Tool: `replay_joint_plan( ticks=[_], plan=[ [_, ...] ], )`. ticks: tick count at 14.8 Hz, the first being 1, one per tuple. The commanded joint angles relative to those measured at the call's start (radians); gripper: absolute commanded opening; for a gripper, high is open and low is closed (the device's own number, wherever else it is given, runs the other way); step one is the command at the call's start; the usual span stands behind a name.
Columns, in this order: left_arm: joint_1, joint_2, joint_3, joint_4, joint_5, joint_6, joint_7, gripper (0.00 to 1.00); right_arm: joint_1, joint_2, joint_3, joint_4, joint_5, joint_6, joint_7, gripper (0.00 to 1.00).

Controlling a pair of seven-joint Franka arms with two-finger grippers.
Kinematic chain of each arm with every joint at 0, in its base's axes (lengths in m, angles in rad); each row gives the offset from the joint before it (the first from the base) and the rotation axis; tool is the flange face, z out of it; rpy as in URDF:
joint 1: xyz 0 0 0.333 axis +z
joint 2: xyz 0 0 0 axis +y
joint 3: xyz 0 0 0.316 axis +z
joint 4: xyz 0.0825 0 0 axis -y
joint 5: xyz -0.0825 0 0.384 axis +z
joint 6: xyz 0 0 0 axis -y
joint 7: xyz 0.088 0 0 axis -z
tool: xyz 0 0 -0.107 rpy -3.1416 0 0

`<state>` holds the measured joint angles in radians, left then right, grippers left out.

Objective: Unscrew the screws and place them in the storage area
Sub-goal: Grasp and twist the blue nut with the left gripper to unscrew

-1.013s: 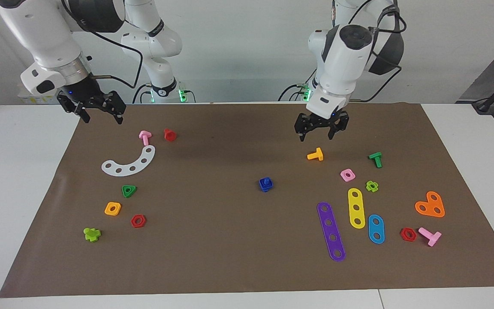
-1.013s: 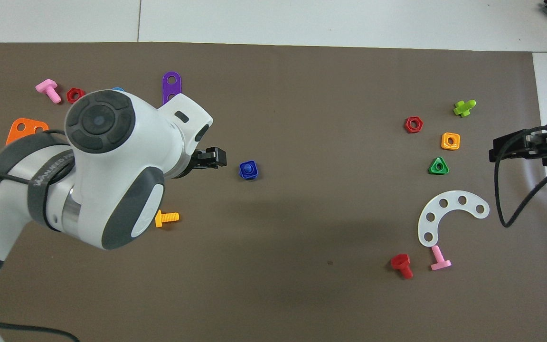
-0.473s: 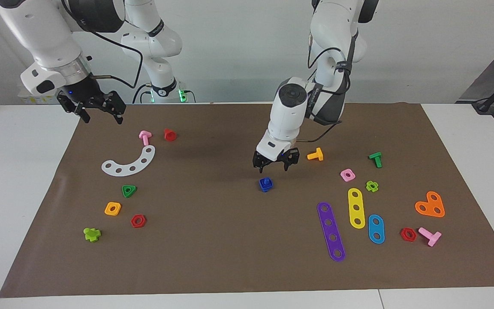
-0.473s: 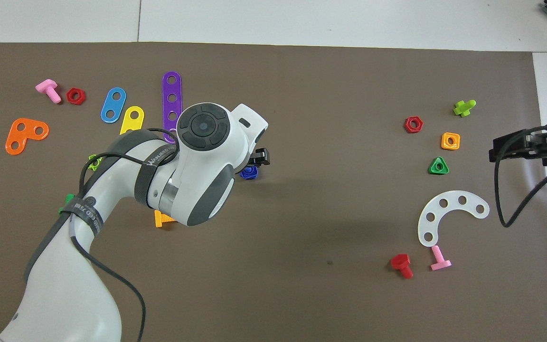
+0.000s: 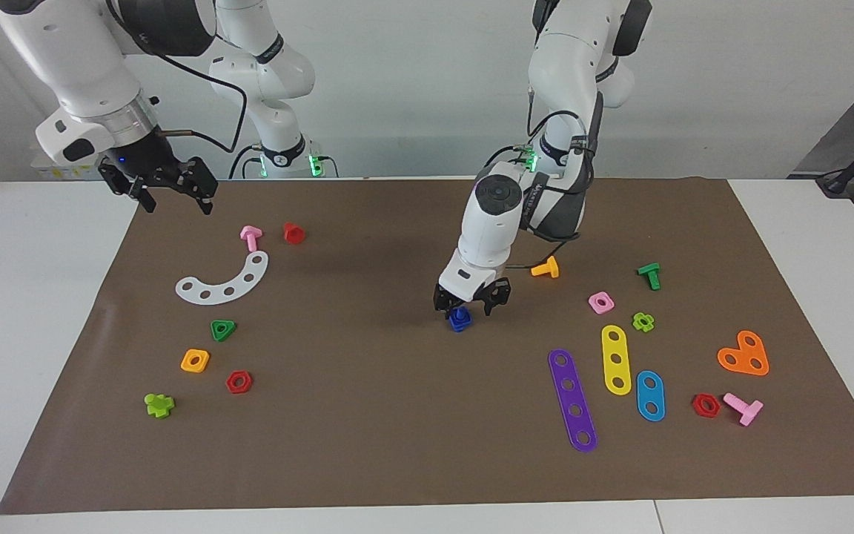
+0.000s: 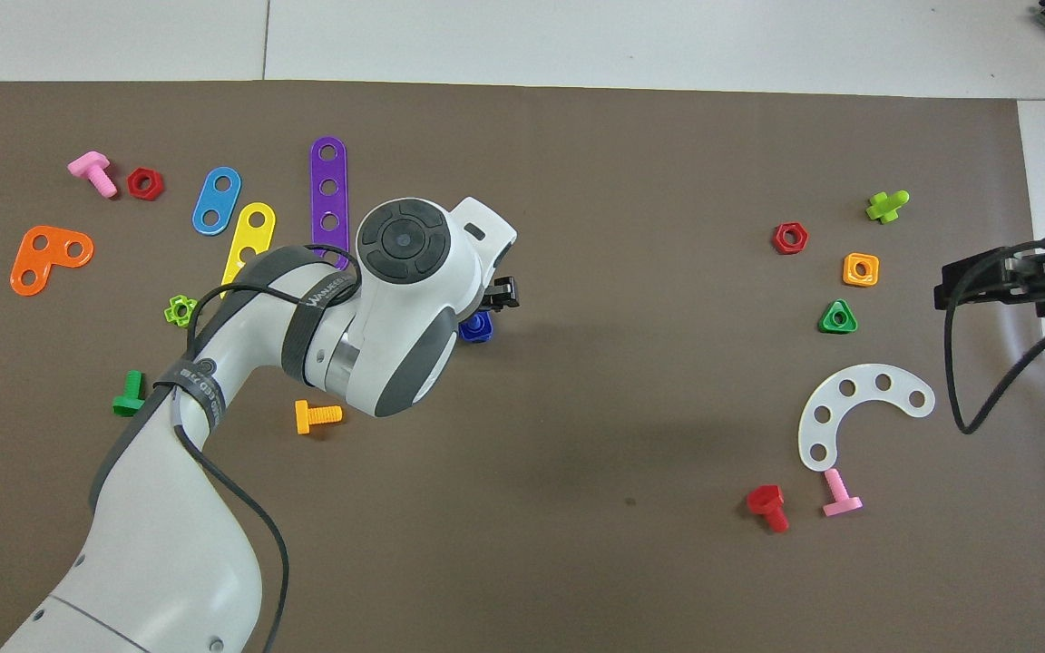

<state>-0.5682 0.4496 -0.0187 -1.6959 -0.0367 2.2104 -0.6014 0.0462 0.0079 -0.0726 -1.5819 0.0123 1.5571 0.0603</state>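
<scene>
The royal-blue bolt with its blue square nut (image 5: 459, 320) stands in the middle of the brown paper mat (image 5: 368, 430). My left gripper (image 5: 471, 305) is open and low over it, fingers spread to either side of its top; I cannot tell whether they touch it. In the overhead view the left wrist covers only an edge of the blue bolt (image 6: 479, 328), and one black fingertip (image 6: 503, 292) shows beside it. My right gripper (image 5: 170, 194) is open and empty, waiting in the air over the mat's edge at the right arm's end, and it shows in the overhead view (image 6: 999, 281).
An orange bolt (image 5: 545, 268), pink nut (image 5: 600, 302), and purple (image 5: 572, 400), yellow (image 5: 617, 359) and light-blue (image 5: 650, 395) strips lie toward the left arm's end. A white curved strip (image 5: 224, 282), green triangular nut (image 5: 223, 329) and red bolt (image 5: 293, 233) lie toward the right arm's end.
My left arm has swung from over the orange bolt toward the middle of the mat and come down over the blue bolt. The right arm has not moved.
</scene>
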Motion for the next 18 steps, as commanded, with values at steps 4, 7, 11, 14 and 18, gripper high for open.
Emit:
replay_joint_plan(
  ticks=[4,7,11,14,18],
  plan=[
    [-0.042,0.003,0.014,-0.060,0.006,0.075,-0.011,0.83,-0.008,-0.023,0.005,-0.027,0.002,0.011,-0.020,1.00],
    [-0.044,0.001,0.014,-0.079,0.006,0.086,-0.011,0.80,-0.008,-0.023,0.005,-0.027,0.002,0.011,-0.020,1.00],
    [-0.044,0.000,0.016,-0.106,0.006,0.121,-0.011,0.76,-0.008,-0.023,0.005,-0.027,0.002,0.011,-0.020,1.00],
    [-0.044,-0.002,0.016,-0.106,0.006,0.120,-0.011,0.73,-0.008,-0.023,0.005,-0.027,0.002,0.011,-0.020,1.00],
    [-0.044,-0.002,0.016,-0.102,0.006,0.112,-0.009,0.69,-0.008,-0.023,0.007,-0.026,0.002,0.011,-0.020,1.00]
  ],
)
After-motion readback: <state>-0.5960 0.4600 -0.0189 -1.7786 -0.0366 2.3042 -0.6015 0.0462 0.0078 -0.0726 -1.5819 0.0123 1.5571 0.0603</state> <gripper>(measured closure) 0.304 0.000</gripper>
